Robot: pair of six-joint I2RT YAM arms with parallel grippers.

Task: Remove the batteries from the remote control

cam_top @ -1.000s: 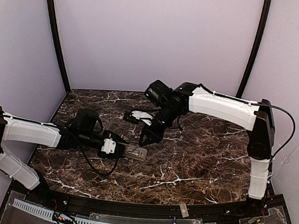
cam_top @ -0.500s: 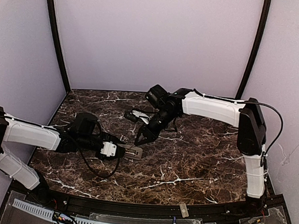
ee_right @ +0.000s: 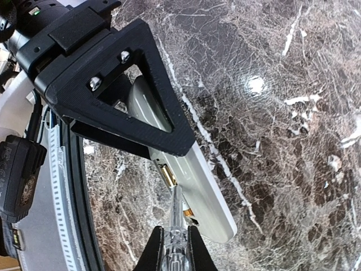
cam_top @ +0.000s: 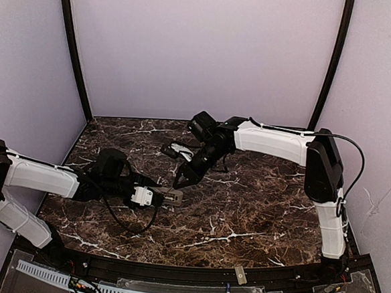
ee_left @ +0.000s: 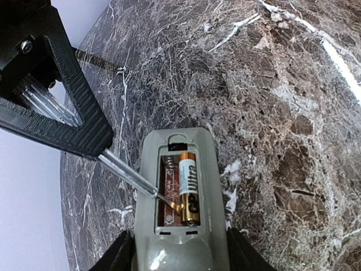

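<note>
The left arm (cam_top: 39, 176) reaches in low from the left side of the table (cam_top: 257, 218). The left gripper (ee_left: 180, 259) stands about half open. Its two fingers (ee_left: 121, 257) press on the long sides of the remote (ee_left: 180, 158) and hold it back-up, left of the table's middle. Whether the remote rests on the marble or sits just above it cannot be told.

The recess (ee_left: 168, 192) in the grey back is uncovered. Its left slot shows a bare spring and a reddish board. The right slot holds one battery (ee_left: 189, 189), gold and black, lying lengthwise.

A tool (ee_left: 127, 175) with a clear shaft and a thin metal tip slants down from the upper left into the recess. Its tip sits in the left slot, right against the battery's side. The right gripper (ee_right: 176, 251) is nearly closed on the tool's clear handle. In the top view it sits just behind the remote. The right arm (cam_top: 276, 140) rises at the right side and stretches across toward the middle.

Behind the remote is a small white and black part of the right arm. A short grey piece (cam_top: 240, 275) lies on the black strip at the near edge, well apart from the remote.
</note>
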